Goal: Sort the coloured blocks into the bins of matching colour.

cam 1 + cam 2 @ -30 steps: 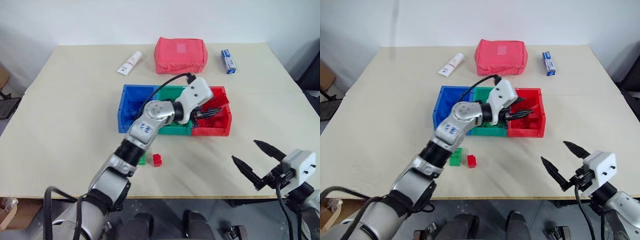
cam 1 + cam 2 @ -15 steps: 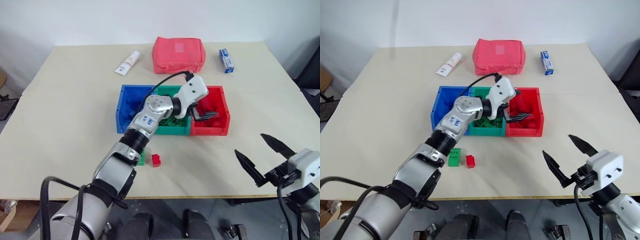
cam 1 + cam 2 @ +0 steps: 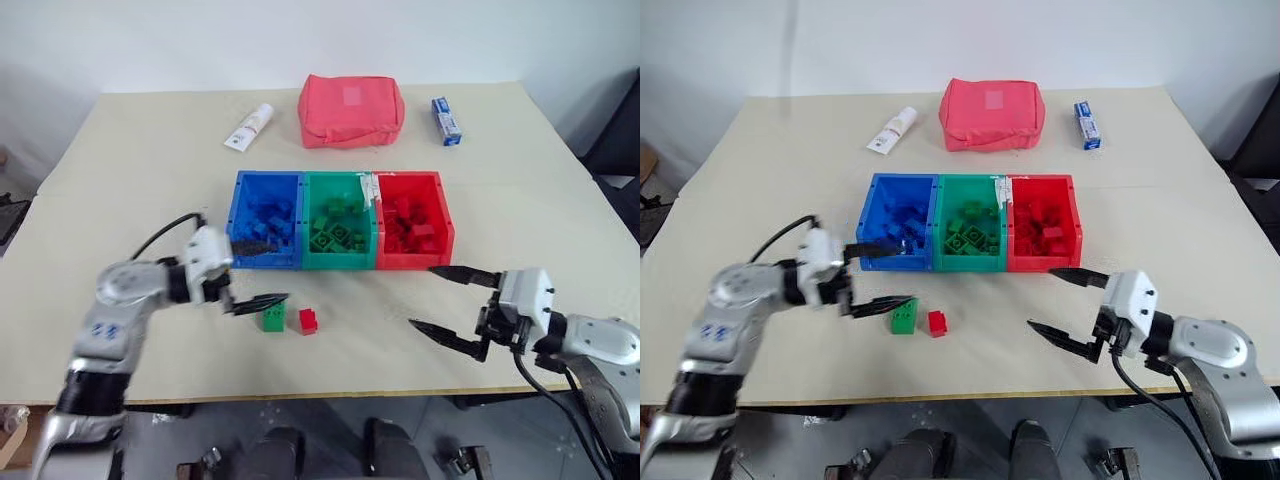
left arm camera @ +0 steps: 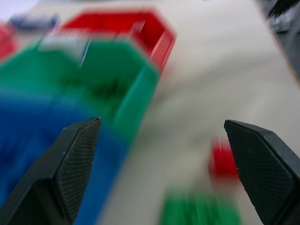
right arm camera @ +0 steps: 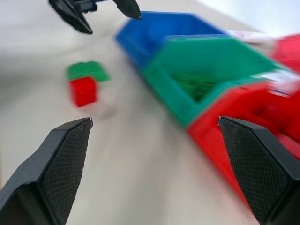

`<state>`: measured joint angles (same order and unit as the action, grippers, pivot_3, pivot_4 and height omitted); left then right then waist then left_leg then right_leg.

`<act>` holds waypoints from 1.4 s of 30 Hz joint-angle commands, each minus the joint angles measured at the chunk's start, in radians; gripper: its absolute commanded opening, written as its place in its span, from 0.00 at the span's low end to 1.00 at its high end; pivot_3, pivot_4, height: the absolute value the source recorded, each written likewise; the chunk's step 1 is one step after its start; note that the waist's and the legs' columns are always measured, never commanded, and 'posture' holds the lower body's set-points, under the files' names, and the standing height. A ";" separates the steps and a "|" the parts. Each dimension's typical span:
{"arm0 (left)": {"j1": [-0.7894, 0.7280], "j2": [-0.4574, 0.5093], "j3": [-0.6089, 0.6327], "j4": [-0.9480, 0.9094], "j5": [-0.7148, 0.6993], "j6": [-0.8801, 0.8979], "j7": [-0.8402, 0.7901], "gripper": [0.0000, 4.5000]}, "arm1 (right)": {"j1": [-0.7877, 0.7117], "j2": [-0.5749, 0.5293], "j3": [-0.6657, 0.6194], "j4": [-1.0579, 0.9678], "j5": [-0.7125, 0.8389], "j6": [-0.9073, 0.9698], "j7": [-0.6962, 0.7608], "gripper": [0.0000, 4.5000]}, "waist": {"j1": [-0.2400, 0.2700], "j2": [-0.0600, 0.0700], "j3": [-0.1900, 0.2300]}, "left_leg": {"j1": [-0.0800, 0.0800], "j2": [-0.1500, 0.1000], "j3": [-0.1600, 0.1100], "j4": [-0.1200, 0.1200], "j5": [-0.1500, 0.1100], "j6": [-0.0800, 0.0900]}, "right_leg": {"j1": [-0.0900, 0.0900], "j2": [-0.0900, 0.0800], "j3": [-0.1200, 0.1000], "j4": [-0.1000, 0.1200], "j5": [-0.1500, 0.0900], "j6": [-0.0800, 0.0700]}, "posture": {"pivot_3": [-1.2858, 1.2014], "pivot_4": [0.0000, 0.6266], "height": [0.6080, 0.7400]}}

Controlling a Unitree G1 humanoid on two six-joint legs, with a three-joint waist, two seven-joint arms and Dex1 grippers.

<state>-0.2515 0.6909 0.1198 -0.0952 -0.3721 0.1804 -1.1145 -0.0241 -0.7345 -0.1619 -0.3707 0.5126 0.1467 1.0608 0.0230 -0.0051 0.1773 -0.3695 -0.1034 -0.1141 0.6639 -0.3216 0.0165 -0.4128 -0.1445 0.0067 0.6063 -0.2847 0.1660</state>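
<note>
Head view: left gripper (image 3: 250, 272), fingers apart and empty, with the green block (image 3: 272, 318) just beyond its lower fingertip and the red block (image 3: 308, 320) past that. Right gripper (image 3: 440, 298) gapes, empty, near the red bin (image 3: 414, 262).

Left wrist view: blurred; both blocks seemingly between the spread fingers (image 4: 70, 168).

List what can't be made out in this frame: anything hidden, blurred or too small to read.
- Print on the white tube and the small blue box: too small in the head views.
- Blocks inside the blue bin, green bin and red bin: piled and overlapping, count unclear.
- Green block and red block in the left wrist view: motion blur hides their studs; the green one is cut by the frame edge.
</note>
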 commanded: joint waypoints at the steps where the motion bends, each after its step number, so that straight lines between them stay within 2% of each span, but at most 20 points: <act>1: 0.123 0.056 0.133 0.006 -0.024 -0.069 -0.017 0.99 | -0.045 -0.013 0.035 0.024 0.004 -0.020 0.062 1.00 | 0.000 0.000 0.000 | 0.000 0.000 0.000 0.000 0.000 0.000 | 0.000 0.000 0.000 0.000 0.000 0.000 | 0.52 0.24 1.00; 6: 0.222 0.095 0.201 0.085 0.019 -0.273 -0.044 0.99 | -0.063 -0.022 0.059 0.067 -0.010 -0.045 0.122 1.00 | 0.006 0.000 0.000 | 0.000 0.000 -0.002 0.000 0.000 0.000 | 0.001 -0.001 -0.002 -0.001 0.000 -0.001 | 0.52 0.24 1.00; 10: 0.213 0.095 0.170 0.040 -0.005 -0.259 -0.046 0.99 | -0.066 -0.031 0.053 0.082 -0.014 -0.042 0.138 1.00 | 0.003 0.000 0.000 | 0.000 0.000 -0.001 0.000 0.000 0.000 | 0.001 -0.001 -0.003 -0.001 0.000 -0.001 | 0.52 0.24 1.00; 14: 0.207 0.088 0.036 -0.075 0.010 -0.197 -0.072 0.99 | -0.024 -0.049 0.020 0.092 -0.013 -0.043 0.137 1.00 | 0.003 0.000 0.000 | 0.000 0.000 -0.001 -0.001 -0.001 -0.001 | 0.001 -0.001 -0.002 0.000 0.000 -0.001 | 0.52 0.24 1.00; 21: 0.006 -0.036 -0.202 -0.190 0.129 0.067 0.136 0.99 | 0.104 -0.059 -0.036 0.023 -0.008 -0.023 0.093 1.00 | 0.003 0.000 0.000 | 0.000 -0.001 -0.001 0.001 0.000 0.000 | 0.001 -0.002 -0.002 0.002 0.000 -0.001 | 0.52 0.24 1.00; 27: -0.038 0.002 -0.324 -0.254 0.149 0.265 0.120 0.99 | 0.168 -0.045 -0.063 -0.042 0.000 -0.009 0.037 1.00 | -0.011 0.000 0.000 | 0.001 0.002 0.002 -0.001 -0.001 -0.001 | -0.001 0.001 0.000 0.003 0.000 -0.001 | 0.52 0.24 1.00; 31: -0.082 0.001 -0.382 -0.232 0.203 0.282 0.141 0.99 | 0.215 -0.034 -0.083 -0.072 -0.003 -0.015 0.005 1.00 | 0.003 0.000 0.000 | 0.001 0.002 0.002 0.000 -0.001 -0.001 | -0.001 0.001 0.000 0.002 0.000 -0.001 | 0.52 0.24 1.00; 34: -0.096 -0.027 -0.396 -0.200 0.225 0.272 0.167 0.87 | 0.234 -0.027 -0.084 -0.088 -0.005 -0.018 -0.014 1.00 | 0.006 0.000 0.000 | 0.001 0.001 0.001 0.000 -0.001 -0.001 | 0.000 0.001 0.000 0.002 0.000 -0.001 | 0.52 0.24 1.00; 42: -0.109 -0.043 -0.418 -0.163 0.234 0.236 0.141 0.33 | 0.266 -0.027 -0.093 -0.105 -0.004 -0.027 -0.042 1.00 | 0.003 0.000 0.000 | 0.000 0.001 0.001 0.000 -0.001 -0.001 | 0.000 0.001 -0.001 0.001 0.000 -0.001 | 0.52 0.24 1.00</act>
<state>-0.3471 0.6468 -0.2955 -0.2572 -0.1454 0.4365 -0.9648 0.2360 -0.7683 -0.2153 -0.4351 0.4955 0.1345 1.0243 0.0258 -0.0048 0.1771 -0.3690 -0.1023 -0.1133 0.6638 -0.3226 0.0151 -0.4129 -0.1436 0.0058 0.6073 -0.2850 0.1647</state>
